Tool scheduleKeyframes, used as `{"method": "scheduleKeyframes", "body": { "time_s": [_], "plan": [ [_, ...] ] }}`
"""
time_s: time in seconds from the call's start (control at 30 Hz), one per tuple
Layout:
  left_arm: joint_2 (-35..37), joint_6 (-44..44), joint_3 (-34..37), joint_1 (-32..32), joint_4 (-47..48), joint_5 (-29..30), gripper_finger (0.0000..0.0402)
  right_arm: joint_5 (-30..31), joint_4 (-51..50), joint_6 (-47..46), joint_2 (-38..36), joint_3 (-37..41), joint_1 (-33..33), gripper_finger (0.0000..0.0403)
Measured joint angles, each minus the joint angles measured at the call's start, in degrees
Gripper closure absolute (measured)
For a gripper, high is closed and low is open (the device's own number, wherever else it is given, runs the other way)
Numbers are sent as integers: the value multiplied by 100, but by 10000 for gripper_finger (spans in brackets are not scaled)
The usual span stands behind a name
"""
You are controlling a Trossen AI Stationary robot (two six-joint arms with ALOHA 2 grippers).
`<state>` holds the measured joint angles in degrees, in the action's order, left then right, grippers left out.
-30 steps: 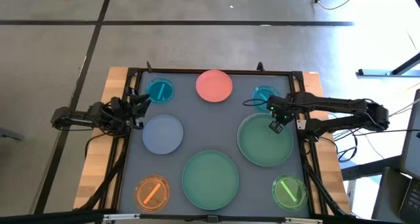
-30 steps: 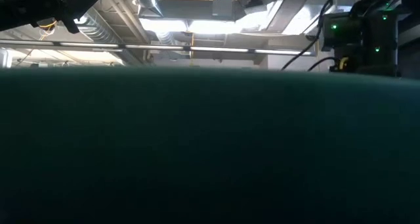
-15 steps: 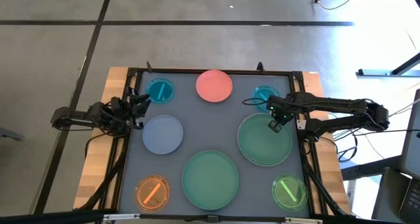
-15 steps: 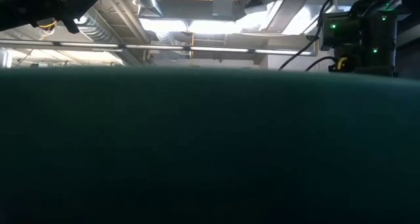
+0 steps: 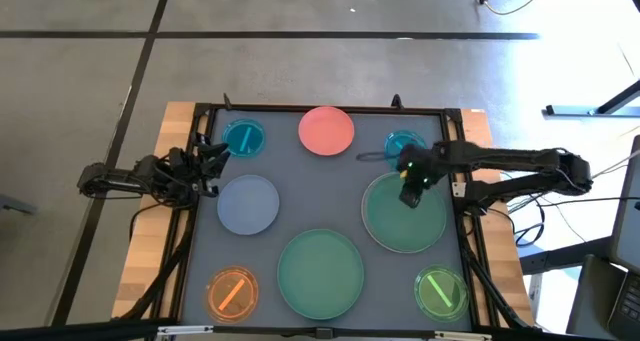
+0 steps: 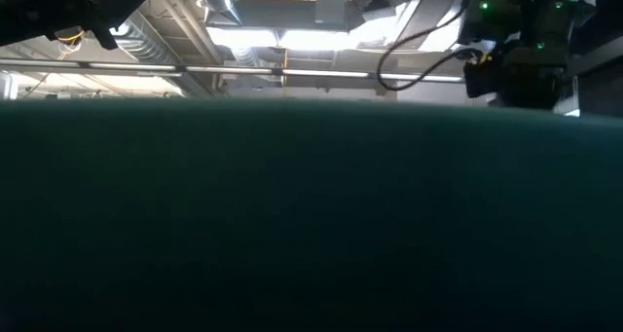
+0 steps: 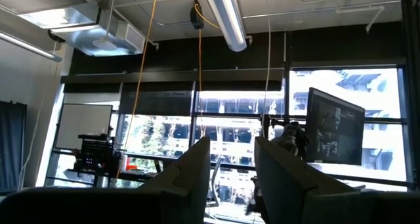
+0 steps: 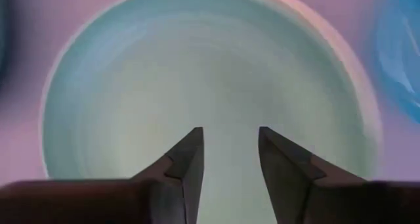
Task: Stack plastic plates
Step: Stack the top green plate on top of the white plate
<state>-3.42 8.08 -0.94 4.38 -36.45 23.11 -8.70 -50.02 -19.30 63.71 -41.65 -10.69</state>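
Plates lie singly, unstacked, across the dark worktop (image 5: 330, 186): a large green plate (image 5: 404, 213) at right, another large green plate (image 5: 320, 273) at the near centre, a grey-blue plate (image 5: 248, 203), a pink plate (image 5: 326, 129), two small teal plates (image 5: 244, 137) (image 5: 402, 144), an orange plate (image 5: 232, 292) and a lime plate (image 5: 441, 291). No writing is legible. The right hand (image 5: 410, 193) hovers above the right green plate's far rim, fingers (image 8: 187, 161) parted and empty. The left hand (image 5: 214, 161) waits at the left edge, slightly open, empty.
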Motion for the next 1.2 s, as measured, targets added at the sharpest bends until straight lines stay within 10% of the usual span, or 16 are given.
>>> {"method": "scheduleKeyframes", "body": {
  "time_s": [0.53,1.2],
  "plan": [
    [0,-4,-1,0,39,0,289,49,838,260,1624,255,1083,397],
    [0,0,-1,1,42,9,289,416,2533,770,1993,256,1068,401]
  ]
}}
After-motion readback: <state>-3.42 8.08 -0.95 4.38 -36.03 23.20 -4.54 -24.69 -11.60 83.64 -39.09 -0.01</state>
